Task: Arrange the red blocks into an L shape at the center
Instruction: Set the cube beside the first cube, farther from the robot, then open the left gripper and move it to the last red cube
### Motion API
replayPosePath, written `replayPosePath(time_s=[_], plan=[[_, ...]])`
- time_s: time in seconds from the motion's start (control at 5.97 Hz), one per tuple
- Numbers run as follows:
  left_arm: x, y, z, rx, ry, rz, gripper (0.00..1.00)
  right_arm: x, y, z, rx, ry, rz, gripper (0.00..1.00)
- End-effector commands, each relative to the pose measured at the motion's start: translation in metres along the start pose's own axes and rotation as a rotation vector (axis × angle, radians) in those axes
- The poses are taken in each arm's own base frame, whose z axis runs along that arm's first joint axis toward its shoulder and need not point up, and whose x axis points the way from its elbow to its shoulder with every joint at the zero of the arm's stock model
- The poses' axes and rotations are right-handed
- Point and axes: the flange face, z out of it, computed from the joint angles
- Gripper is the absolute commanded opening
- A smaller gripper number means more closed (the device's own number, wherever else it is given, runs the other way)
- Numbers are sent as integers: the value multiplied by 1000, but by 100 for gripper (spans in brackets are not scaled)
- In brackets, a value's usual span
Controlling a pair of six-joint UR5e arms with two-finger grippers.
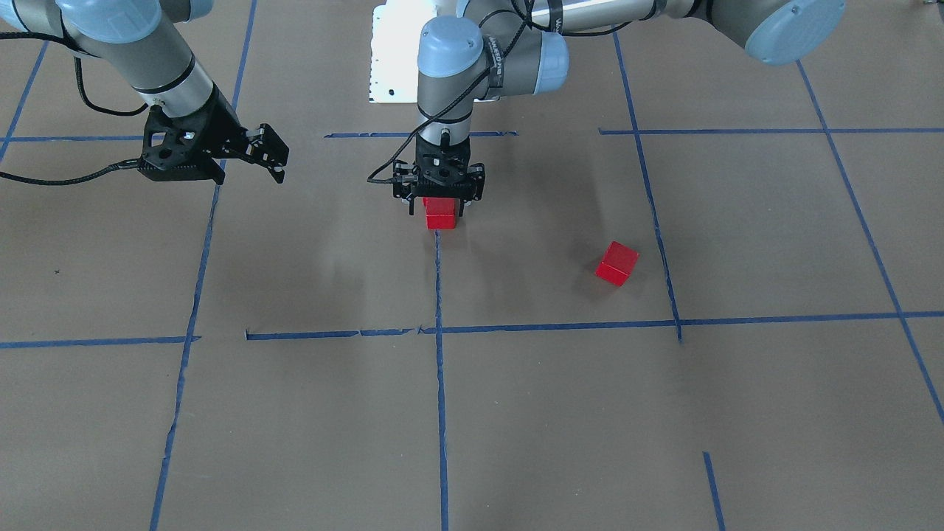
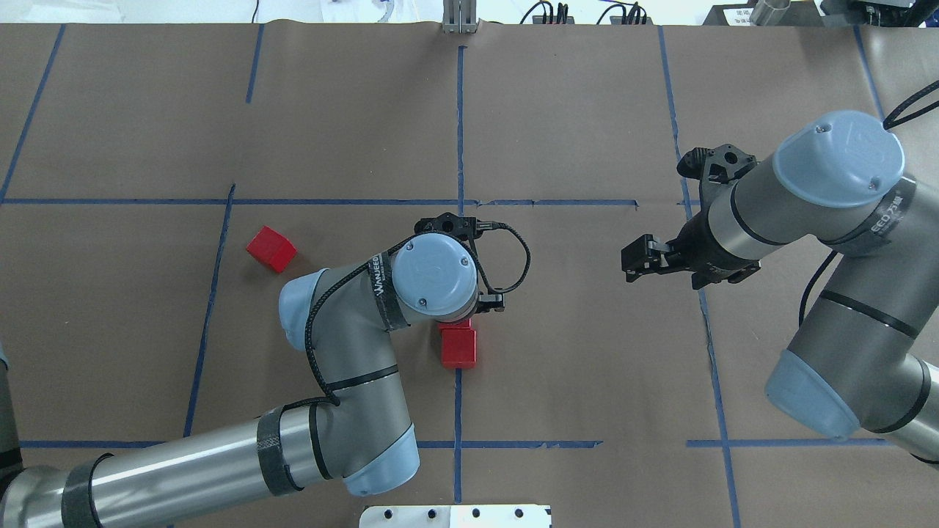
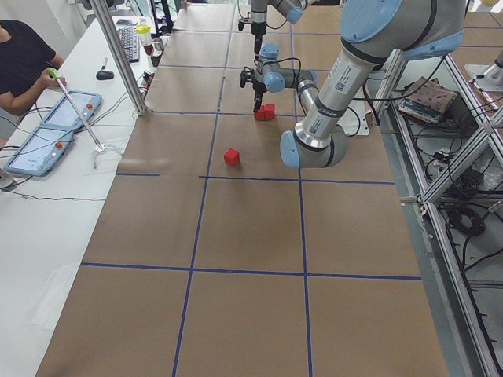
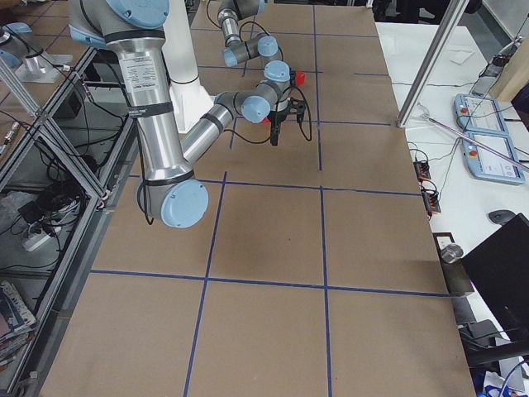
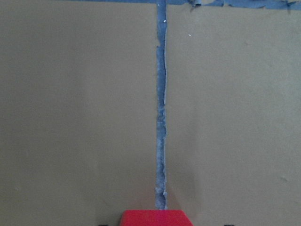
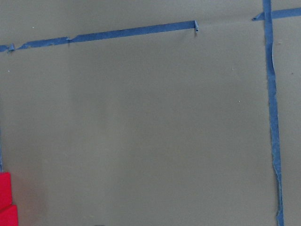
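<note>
Three red blocks are in play. A pair [image 1: 441, 219] sits touching end to end at the center, right on the tape line [image 1: 439, 295] that splits the middle square. The third block [image 1: 617, 263] lies well apart on the robot's left side of that square, turned askew to the grid. They look like small, rigid, light cubes with matte faces: not fragile and not very slippery, but light enough that a brushing finger would likely push one out of line. The best hold is from above across two opposite flat faces. For the third block, that probably means turning the wrist to square up with its rotated sides. It then has to go beside one end of the pair, off the line, to make the L. The left gripper [image 1: 438, 212] points straight down over the pair, a finger on either side. In the wrist view the fingertips seem set a little wider than the red face between them, so I judge them parted rather than pinching, though which of the two blocks they straddle is unclear. The left arm reaches in along the robot's side of the table, elbow bent and wrist folded vertical. The right gripper [image 2: 629, 262] hangs raised and tilted toward the middle, fingers spread and empty, far from all the blocks.
</note>
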Motion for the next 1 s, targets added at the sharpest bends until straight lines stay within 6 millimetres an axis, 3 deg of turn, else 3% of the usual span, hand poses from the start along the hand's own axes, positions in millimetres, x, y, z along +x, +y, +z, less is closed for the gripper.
replayPosePath(time_s=[0.0, 0.17, 0.67, 0.84], plan=[[-58, -28, -38, 59, 20, 0, 86, 5, 2, -9, -9, -15, 5, 100], [-100, -55, -52, 101, -6, 80, 86, 8, 4, -12, -8, -15, 6, 100], [-224, -139, -68, 32, -79, 380, 87, 9, 4, -12, -8, -15, 6, 100], [-255, -151, -65, -19, -85, 494, 89, 8, 5, -12, -9, -15, 5, 100]])
